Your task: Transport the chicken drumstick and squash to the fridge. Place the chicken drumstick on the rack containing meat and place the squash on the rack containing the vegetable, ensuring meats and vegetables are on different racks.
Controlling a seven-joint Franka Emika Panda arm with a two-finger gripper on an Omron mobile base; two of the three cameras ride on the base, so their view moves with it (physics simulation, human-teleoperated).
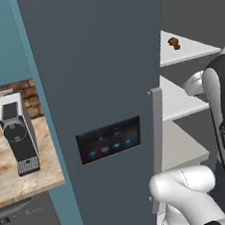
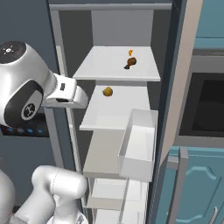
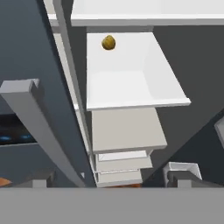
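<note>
Drumstick sitting on fridge top rack; gripper empty, jaws wide.
Hand is hovering outside the open fridge, pointing in at the racks. Drumstick is lying above and beyond the hand, long axis slanting across the rack. A round yellow-brown item is resting on the rack straight ahead, one below the drumstick.

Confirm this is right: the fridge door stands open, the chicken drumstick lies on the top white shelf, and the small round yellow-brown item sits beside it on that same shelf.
Not quite. The fridge is open and the chicken drumstick lies on the top shelf, but the round yellow-brown item sits on the shelf below, not beside it. The right base view shows both shelves.
</note>
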